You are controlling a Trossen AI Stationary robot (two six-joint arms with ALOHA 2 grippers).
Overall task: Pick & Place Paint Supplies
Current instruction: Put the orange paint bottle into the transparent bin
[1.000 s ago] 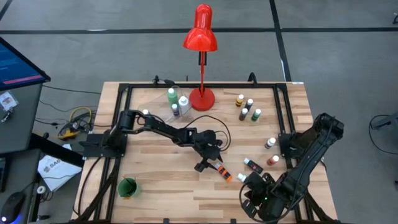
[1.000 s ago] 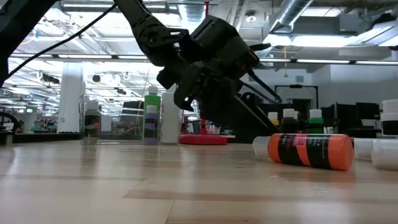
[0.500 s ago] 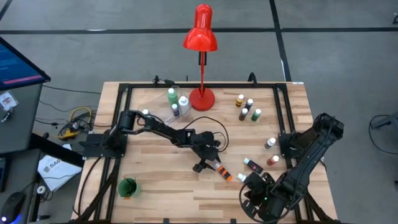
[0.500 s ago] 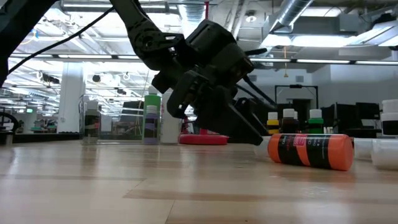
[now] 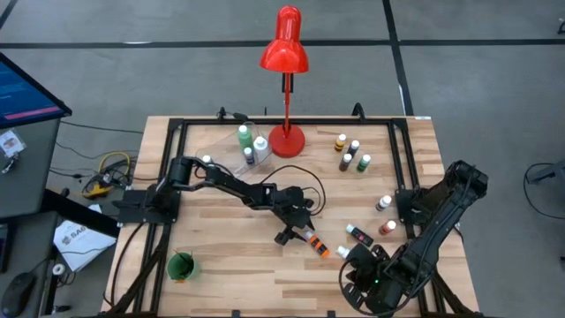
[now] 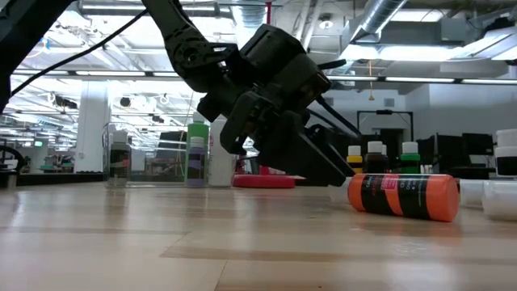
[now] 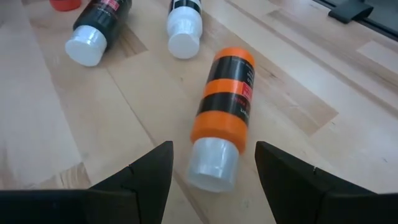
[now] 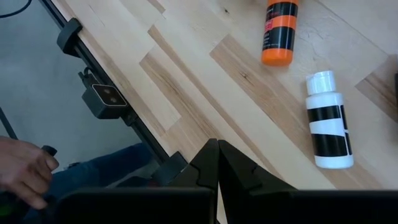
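Observation:
An orange paint bottle with black bands and a white cap lies on its side near the table's middle. My left gripper is open and slants down at the bottle's cap end. Its fingers stand on either side of the cap without touching it. In the low view the left gripper hides the cap. My right gripper hangs shut and empty above the table's near right part. A white bottle lies on its side close by.
More bottles stand at the far right and the right. Three stand by a clear box at the back, next to the red lamp's base. A green cup sits near left. A person's hand shows beyond the table's edge.
My left gripper has sunk and tipped a little toward the table at the orange bottle's cap end, its fingers still apart. The bottle has not moved.

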